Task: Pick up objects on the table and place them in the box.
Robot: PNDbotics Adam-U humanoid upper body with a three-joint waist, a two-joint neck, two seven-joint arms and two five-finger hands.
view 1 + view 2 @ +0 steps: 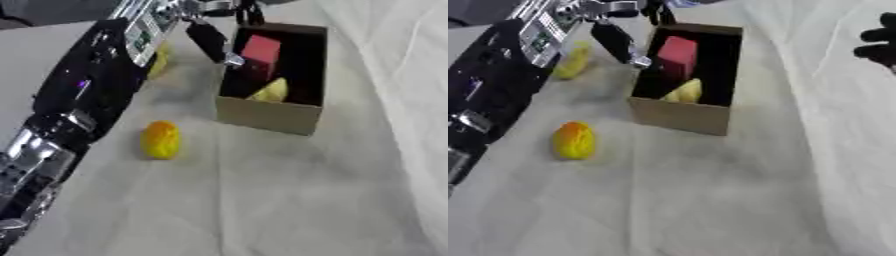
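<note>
— Looking at the box [262, 117] toward the desk's [737, 200] far edge: red block [261, 50] and yellow piece [271, 91] inside, orange fruit [161, 140] loose near its front-left corner.

— Left hand [214, 42]?

— At the box's left wall, fingers straight, holding nothing. I'd lift clear of the rim before reaching for the fruit.

— Anything else?

— Right view shows more of another yellow fruit [573, 61], still partly hidden, and right hand [878, 42], fingers unclear.
</note>
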